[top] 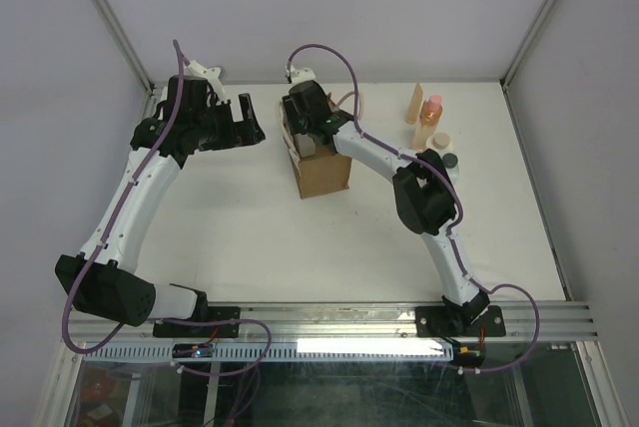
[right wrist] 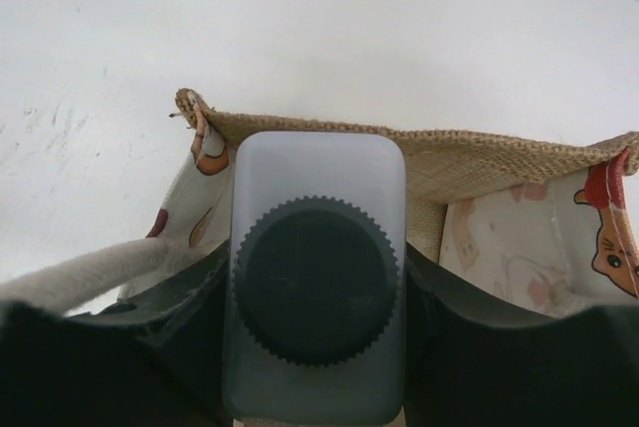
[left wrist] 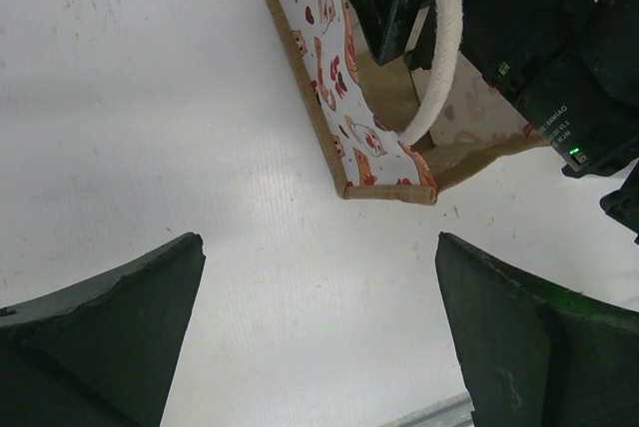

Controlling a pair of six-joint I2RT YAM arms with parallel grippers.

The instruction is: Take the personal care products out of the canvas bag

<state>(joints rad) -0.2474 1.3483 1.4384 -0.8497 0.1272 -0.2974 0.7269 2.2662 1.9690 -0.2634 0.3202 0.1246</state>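
The canvas bag [top: 326, 173] stands open in the middle of the table, brown with a white printed side [left wrist: 351, 133] and a pale handle [left wrist: 443, 43]. My right gripper [right wrist: 318, 292] is inside the bag's mouth [top: 303, 128], shut on a white bottle with a dark round cap [right wrist: 318, 277]. My left gripper [left wrist: 319, 277] is open and empty over bare table just left of the bag [top: 250, 126]. At the back right stand a tan flat tube [top: 415, 103], an orange-pink bottle [top: 433, 111], a cream bottle [top: 438, 140] and a white bottle with a dark cap [top: 451, 160].
The table's back edge and wall lie just behind the bag's rim [right wrist: 469, 160]. The right arm's elbow [top: 424, 198] hangs over the table beside the standing products. A metal rail [top: 339, 317] runs along the near edge.
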